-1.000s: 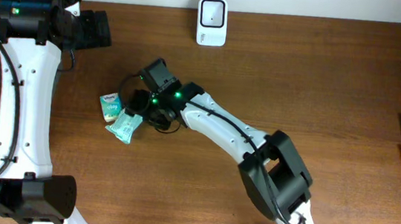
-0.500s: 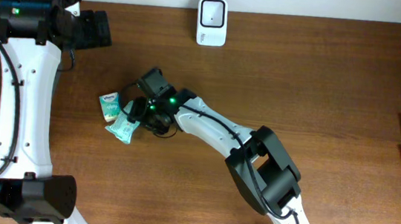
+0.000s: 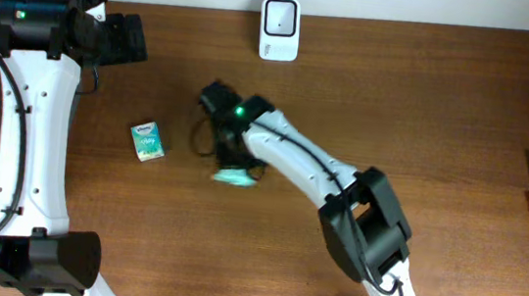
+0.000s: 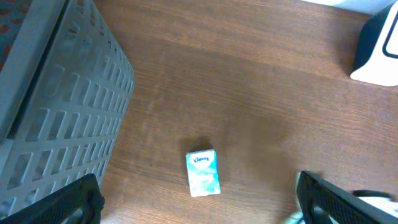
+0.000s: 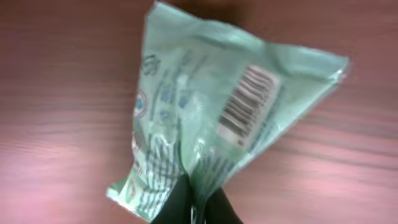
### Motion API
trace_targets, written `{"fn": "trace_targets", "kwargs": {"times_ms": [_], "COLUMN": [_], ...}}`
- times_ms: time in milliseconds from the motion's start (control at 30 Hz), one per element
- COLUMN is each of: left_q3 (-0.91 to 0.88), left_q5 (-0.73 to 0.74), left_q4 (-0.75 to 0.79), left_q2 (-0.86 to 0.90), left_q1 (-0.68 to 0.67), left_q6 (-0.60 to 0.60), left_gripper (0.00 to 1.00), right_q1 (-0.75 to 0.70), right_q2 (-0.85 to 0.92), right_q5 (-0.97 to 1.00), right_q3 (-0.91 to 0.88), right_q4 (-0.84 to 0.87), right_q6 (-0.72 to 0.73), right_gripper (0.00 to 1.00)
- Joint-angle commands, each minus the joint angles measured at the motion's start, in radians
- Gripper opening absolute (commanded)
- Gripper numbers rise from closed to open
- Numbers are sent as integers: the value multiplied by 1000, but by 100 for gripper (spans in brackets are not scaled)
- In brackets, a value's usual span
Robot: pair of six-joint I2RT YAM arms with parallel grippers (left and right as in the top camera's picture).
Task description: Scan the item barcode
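**Right gripper pinching the green packet, barcode facing its camera**

The right gripper has closed its two dark fingertips on the lower edge of a crinkled green packet, and nothing is showing between them but the film. The packet is hanging just ahead of the fingers over the brown table. Its barcode is facing the wrist camera, up and to the right of the pinch. From overhead, the packet is peeking out from under the gripper.

Out to that gripper's left in the overhead view, well apart, a small tissue pack is lying flat. Beyond the gripper, at the far edge, the white scanner is standing.

The left gripper is hovering with its jaws spread wide, gripping nothing. The tissue pack is lying below it, between its fingers in the wrist view. Beside that gripper a grey slatted basket is standing; only part of its inside is showing, so its contents cannot be told.
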Motion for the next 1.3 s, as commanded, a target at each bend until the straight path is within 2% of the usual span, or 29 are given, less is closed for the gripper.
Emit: {"fn": "trace_targets", "kwargs": {"times_ms": [0,100,233,300,400,467,500,533,600,633,767,800,900,1100,1200,1233,1267], "left_q3": [14,14,14,14,14,14,14,14,14,14,14,14,14,14,14,14,14], "left_q5": [-7,-7,-7,-7,-7,-7,-7,-7,-7,-7,-7,-7,-7,-7,-7,-7,-7], "left_q4": [-2,-2,-2,-2,-2,-2,-2,-2,-2,-2,-2,-2,-2,-2,-2,-2,-2], "left_q2": [-2,-2,-2,-2,-2,-2,-2,-2,-2,-2,-2,-2,-2,-2,-2,-2,-2], "left_q1": [-4,-4,-4,-4,-4,-4,-4,-4,-4,-4,-4,-4,-4,-4,-4,-4,-4], "left_q6": [-12,-12,-12,-12,-12,-12,-12,-12,-12,-12,-12,-12,-12,-12,-12,-12,-12], "left_gripper": [99,99,99,99,99,99,99,99,99,99,99,99,99,99,99,99,99], "right_q1": [-41,-68,-114,-145,-186,-216,-234,-258,-322,-341,-474,-489,-518,-520,-520,-520,-519], "right_q2": [-24,-24,-13,-1,-10,-29,-43,-59,-85,-91,-91,-91,-91,-91,-91,-91,-91], "right_q5": [364,532,656,620,454,380,338,272,56,-22,-543,-591,-655,-712,-711,-711,-710], "right_q3": [35,35,-70,-116,-103,-53,-20,19,84,93,80,61,-63,-335,-382,-390,-390], "right_q4": [-146,-288,-301,-300,-292,-293,-294,-298,-300,-299,-320,-319,-273,8,76,97,116], "right_q6": [-108,-105,-105,-104,-51,-52,-53,-72,-186,-229,-520,-550,-580,-522,-523,-523,-523], "right_gripper": [4,4,4,4,8,19,31,38,65,66,69,69,69,69,69,62,45]}}
